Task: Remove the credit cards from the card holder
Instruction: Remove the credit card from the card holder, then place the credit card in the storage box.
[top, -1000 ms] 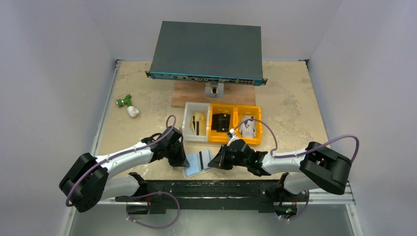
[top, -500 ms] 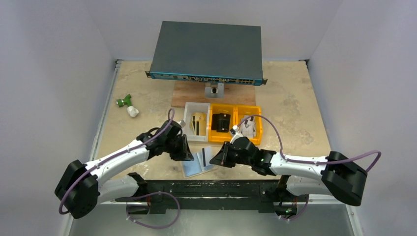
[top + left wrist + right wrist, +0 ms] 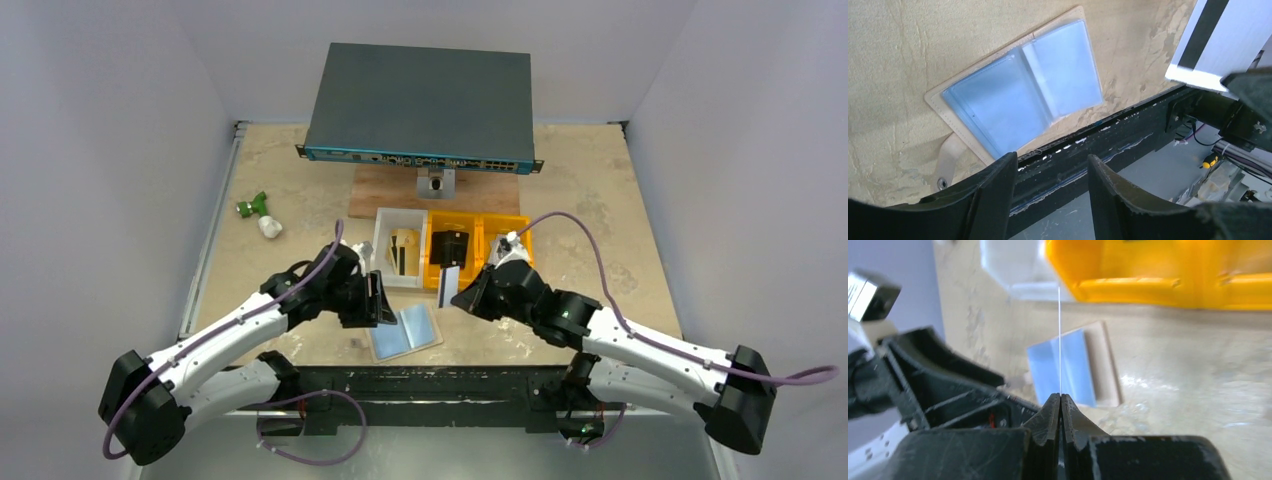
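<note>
- Here the only print is on the front strip of the network switch [image 3: 418, 158] at the far side of the table [image 3: 600, 220], and it is too small to read.
- The card [image 3: 449, 280] is white with one black stripe; I can make out no letters on it.
- In front of the switch lies a wooden board [image 3: 385, 195]. Nearer stands a row of three: a white bin [image 3: 380, 245], a middle orange bin [image 3: 431, 255] and a right orange bin [image 3: 526, 240].
- A small green and white thing [image 3: 255, 208] lies well apart at the left.
- The card holder [image 3: 405, 333] lies open and flat with its pale blue face up. It is close to the near edge of the table, in front of the white bin and between the two grippers.
- The left gripper [image 3: 378, 300] has its fingers [image 3: 993, 195] apart with nothing between them. It hangs over the left side of the holder and does not touch it.
- The right gripper [image 3: 462, 298] is pinched tight on the lower edge of the card. It holds the card upright above the table, clear of the holder, near the front of the middle orange bin.
</note>
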Controlling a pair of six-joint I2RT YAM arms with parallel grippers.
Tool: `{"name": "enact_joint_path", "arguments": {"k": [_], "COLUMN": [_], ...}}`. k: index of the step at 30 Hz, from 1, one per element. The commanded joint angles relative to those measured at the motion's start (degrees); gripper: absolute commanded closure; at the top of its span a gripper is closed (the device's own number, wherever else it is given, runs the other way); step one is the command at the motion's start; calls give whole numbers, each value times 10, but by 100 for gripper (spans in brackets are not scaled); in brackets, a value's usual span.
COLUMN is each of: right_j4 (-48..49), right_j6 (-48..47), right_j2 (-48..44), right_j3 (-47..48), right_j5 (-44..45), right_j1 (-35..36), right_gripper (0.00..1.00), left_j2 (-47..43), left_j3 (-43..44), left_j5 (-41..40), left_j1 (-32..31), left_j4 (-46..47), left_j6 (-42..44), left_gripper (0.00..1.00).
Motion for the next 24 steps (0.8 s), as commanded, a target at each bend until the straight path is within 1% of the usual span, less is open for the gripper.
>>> {"name": "enact_joint_path", "arguments": {"k": [1,5,10,12,16,20,24], "right_j4": [-146,-197,-209,-196,-150,-88,-46], "right_j6": [-31,-70,-123,-142,-176,-195,-205], "right_j2": [-30,-45,-42,-37,-13,17,60], "right_j3": [47,63,76,76,69,58,60], "right_j5": [86,106,111,104,70,33,8], "right_j1": [-50,-119,-198,-229,-268,-287,-298], "right_gripper": [100,100,100,100,100,100,100], "left_j2": [-31,-45,-57,-62,-71,-76,-81], "left_j3": [31,32,26,23,20,21,19], "left_j5": [-2,-7,-8,-9,-9,-12,-13], "left_j1": [2,2,2,2,2,2,2], "left_j4": [-33,-49,-55,-58,-65,-72,-74], "left_j6": [25,30,28,27,28,28,25], "left_gripper": [46,45,45,45,45,45,45]}}
